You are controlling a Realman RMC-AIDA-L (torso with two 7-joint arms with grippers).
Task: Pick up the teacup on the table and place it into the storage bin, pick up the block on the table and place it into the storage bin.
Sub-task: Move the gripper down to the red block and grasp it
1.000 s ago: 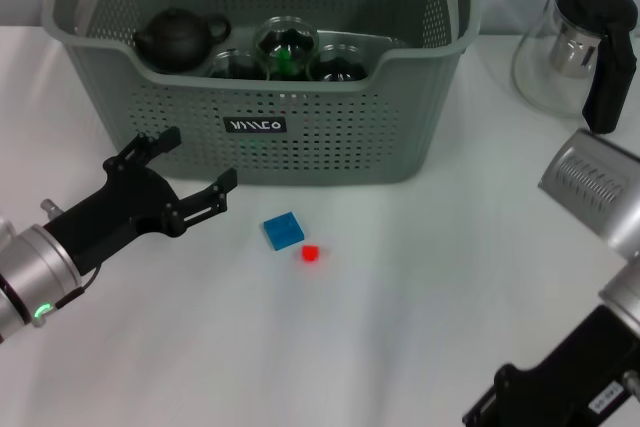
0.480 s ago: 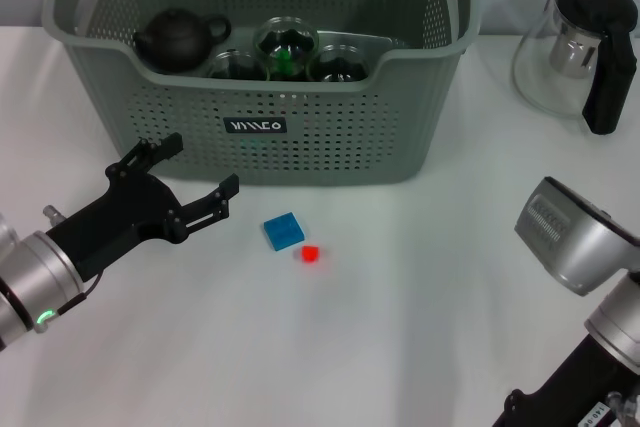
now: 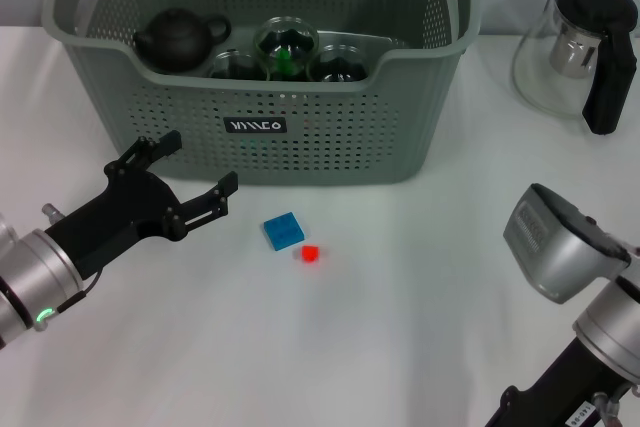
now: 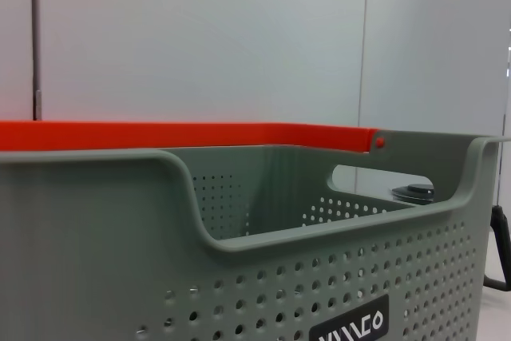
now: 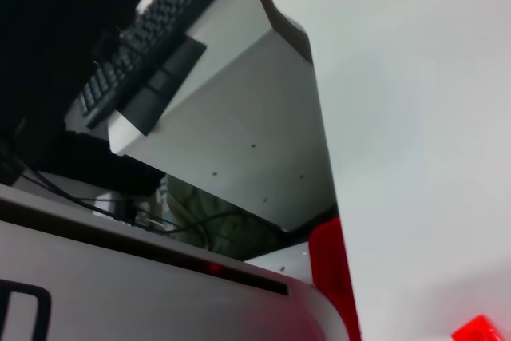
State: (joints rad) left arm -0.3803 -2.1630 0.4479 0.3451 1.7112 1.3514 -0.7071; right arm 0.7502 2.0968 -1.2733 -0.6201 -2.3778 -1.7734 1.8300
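The grey-green storage bin (image 3: 330, 137) stands at the back of the table, and its front wall fills the lower half of the left wrist view (image 4: 239, 293). Three glass teacups (image 3: 285, 47) sit inside it beside a black teapot (image 3: 180, 37). A blue block (image 3: 283, 231) lies on the table in front of the bin, with a small red block (image 3: 310, 254) just to its right. My left gripper (image 3: 200, 161) is open and empty, low over the table, left of the blue block and close to the bin's front. My right gripper (image 3: 525, 407) is at the bottom right edge, far from the blocks.
A glass jug with a black handle (image 3: 600, 57) stands right of the bin. The right arm's silver link (image 3: 555, 247) hangs over the table's right side. White tabletop stretches in front of the blocks.
The right arm has swung down and inward at the lower right, its silver link now lower and more to the left. The left gripper has barely moved. The blocks have not moved.
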